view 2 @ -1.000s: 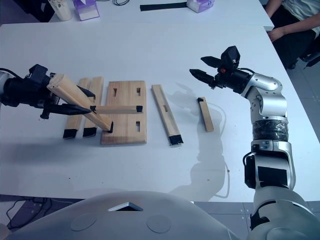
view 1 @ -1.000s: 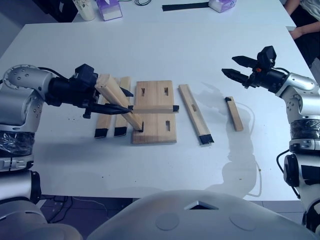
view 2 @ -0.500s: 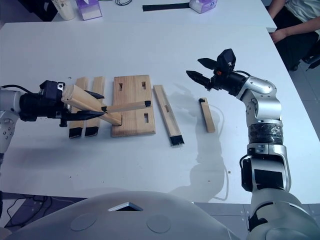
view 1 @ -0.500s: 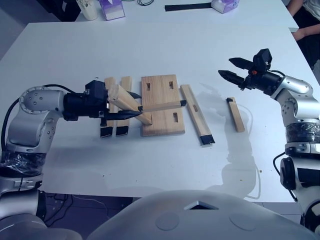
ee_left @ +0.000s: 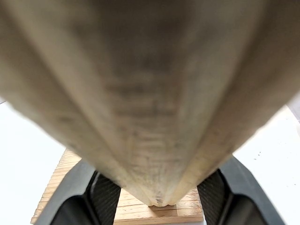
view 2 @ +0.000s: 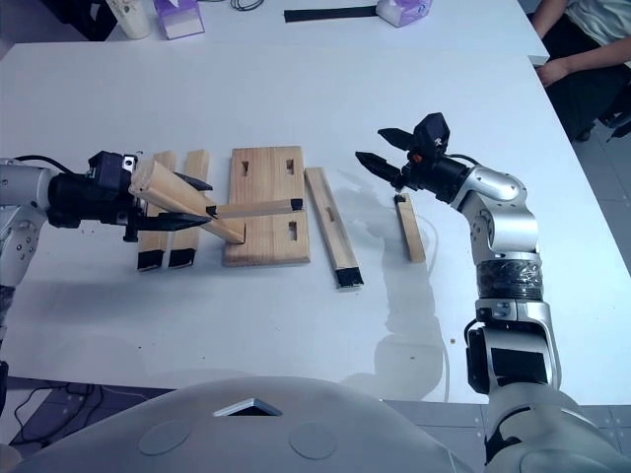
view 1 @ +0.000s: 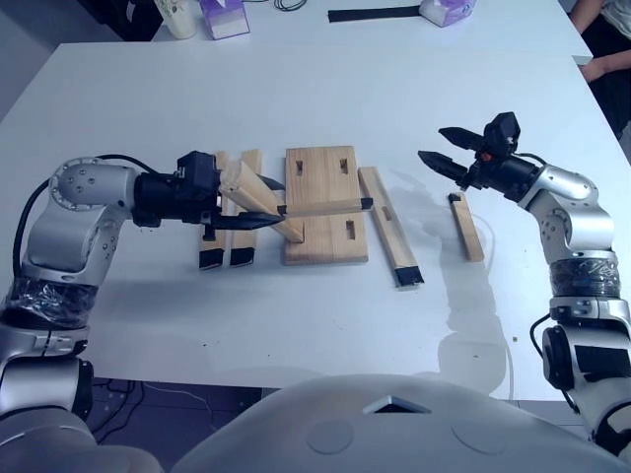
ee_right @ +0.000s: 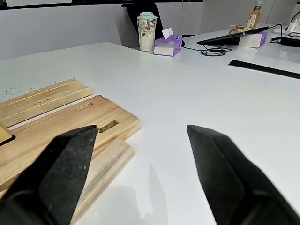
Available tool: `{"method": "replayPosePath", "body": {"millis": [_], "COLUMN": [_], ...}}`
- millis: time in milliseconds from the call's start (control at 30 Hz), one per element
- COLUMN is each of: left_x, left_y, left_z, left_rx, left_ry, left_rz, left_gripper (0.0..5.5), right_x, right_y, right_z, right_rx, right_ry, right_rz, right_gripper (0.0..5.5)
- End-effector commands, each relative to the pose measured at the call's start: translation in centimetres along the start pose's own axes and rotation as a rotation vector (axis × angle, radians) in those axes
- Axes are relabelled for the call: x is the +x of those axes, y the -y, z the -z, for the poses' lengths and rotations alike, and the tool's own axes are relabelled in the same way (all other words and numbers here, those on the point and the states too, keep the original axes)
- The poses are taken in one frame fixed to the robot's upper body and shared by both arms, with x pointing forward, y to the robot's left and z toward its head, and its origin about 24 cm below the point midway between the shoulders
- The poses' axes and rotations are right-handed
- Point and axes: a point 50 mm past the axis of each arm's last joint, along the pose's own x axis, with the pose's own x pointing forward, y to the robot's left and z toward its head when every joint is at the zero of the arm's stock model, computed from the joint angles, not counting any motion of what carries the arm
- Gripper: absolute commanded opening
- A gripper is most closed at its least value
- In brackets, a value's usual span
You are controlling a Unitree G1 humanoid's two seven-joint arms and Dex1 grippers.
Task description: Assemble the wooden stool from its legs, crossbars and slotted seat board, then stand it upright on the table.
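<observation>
My left gripper is shut on a wooden leg that has a crossbar stuck in it. The leg slants down onto the left part of the slotted seat board, and the crossbar reaches right across the board. In the left wrist view the leg runs out between the fingers toward the board. Two legs lie left of the board and a slotted leg lies right of it. My right gripper hangs open above the table, near a short crossbar.
A cup, two purple tissue boxes and a black strip sit along the table's far edge. Bare white tabletop stretches in front of the parts and behind them.
The head camera has shifted. My left arm has moved the held leg and crossbar slightly to the right, and the board with them. My right gripper has drifted left, still open.
</observation>
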Motion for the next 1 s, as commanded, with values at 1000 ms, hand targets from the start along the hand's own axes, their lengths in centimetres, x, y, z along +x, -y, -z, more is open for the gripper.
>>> {"method": "replayPosePath", "body": {"millis": [1000], "left_x": [-3.7], "left_y": [6.3], "left_z": [5.9], "left_rx": [-0.445], "left_ry": [-0.107], "left_rz": [-0.546], "left_gripper": [3.19], "right_x": [-1.4], "right_y": [0.1], "right_z": [1.2], "right_rx": [0.103], "right_ry": [0.02], "right_rz": [0.112], "right_gripper": [3.51]}}
